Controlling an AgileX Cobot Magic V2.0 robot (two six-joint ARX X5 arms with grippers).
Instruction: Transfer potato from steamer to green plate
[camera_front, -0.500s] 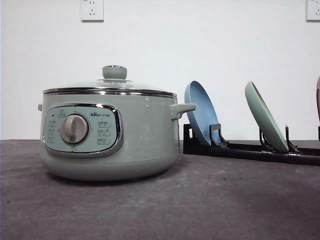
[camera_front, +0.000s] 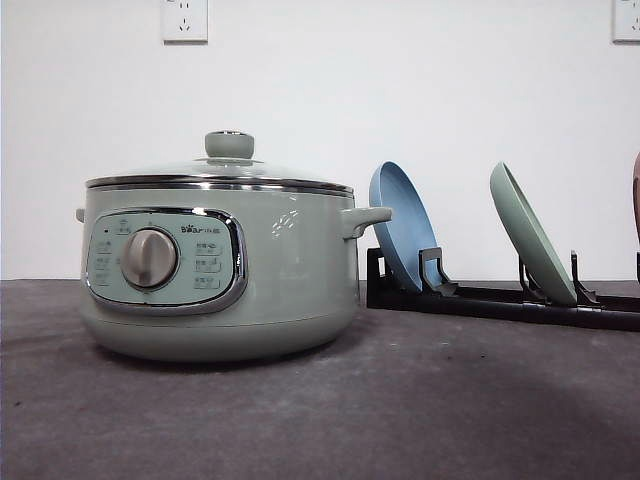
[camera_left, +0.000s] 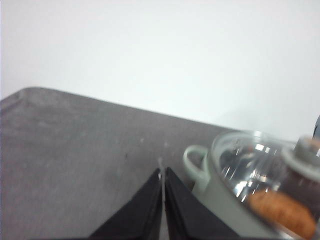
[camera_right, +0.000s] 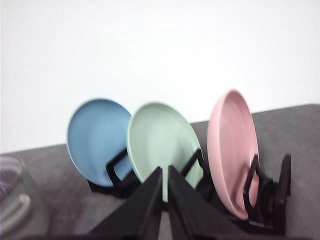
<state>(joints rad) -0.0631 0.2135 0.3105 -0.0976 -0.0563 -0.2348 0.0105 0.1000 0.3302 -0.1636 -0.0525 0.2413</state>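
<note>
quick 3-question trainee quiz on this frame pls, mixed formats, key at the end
1. True or false: the glass lid is on the steamer.
2. In the black rack, the green plate stands between which two plates?
3. The potato is: A) on the table, B) inside the steamer, C) on the green plate.

Key:
1. True.
2. The blue plate and the pink plate.
3. B, visible through the lid in the left wrist view.

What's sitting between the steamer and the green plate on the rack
The blue plate stands in the black rack between the steamer and the green plate, as the front view shows; it leans close by the steamer's side handle.
</note>
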